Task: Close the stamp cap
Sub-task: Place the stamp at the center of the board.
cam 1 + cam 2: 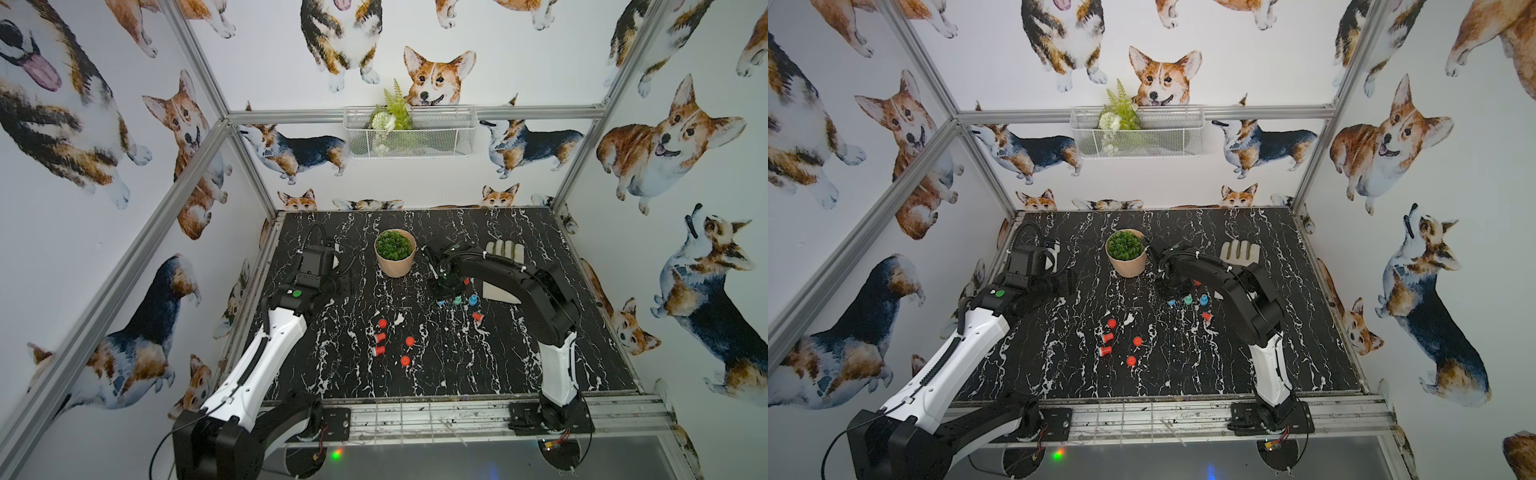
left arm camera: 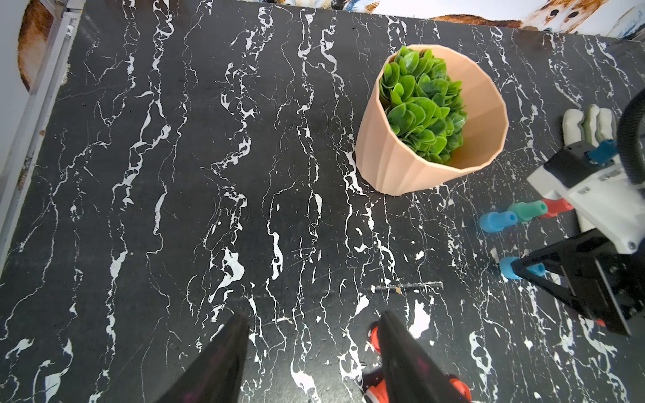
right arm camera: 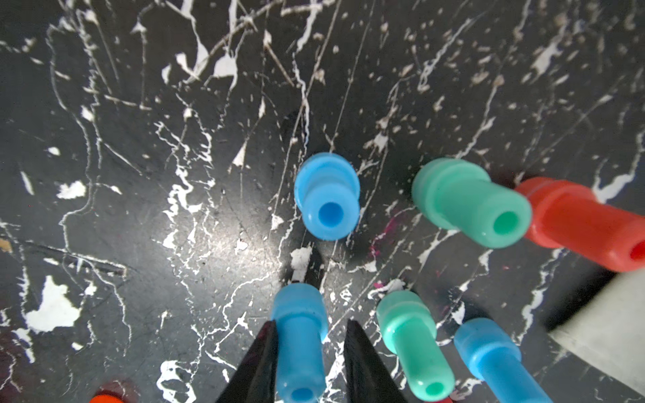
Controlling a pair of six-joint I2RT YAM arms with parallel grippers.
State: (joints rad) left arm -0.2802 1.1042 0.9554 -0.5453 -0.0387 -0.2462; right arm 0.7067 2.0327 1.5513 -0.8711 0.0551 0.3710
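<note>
A blue stamp point(image 3: 300, 335) stands upright on the black marble table point(image 1: 457, 365), wider end down. My right gripper point(image 3: 311, 324) straddles it with the jaws open. One finger point(image 3: 265, 352) lies against the stamp, and a gap shows on the other side. In both top views this gripper point(image 1: 441, 300) points down among a cluster of blue point(image 1: 473, 300) and green point(image 1: 457, 300) stamps. Several red stamps point(image 1: 379, 337) lie in the table's middle. My left gripper point(image 2: 312, 315) hangs open at the back left with nothing between its fingers.
A peach pot with a green plant point(image 1: 395, 253) stands at the back centre. A pale glove lies under the right arm. More upright stamps, blue point(image 3: 328, 197), green point(image 3: 467, 202) and red point(image 3: 586, 223), crowd the right gripper.
</note>
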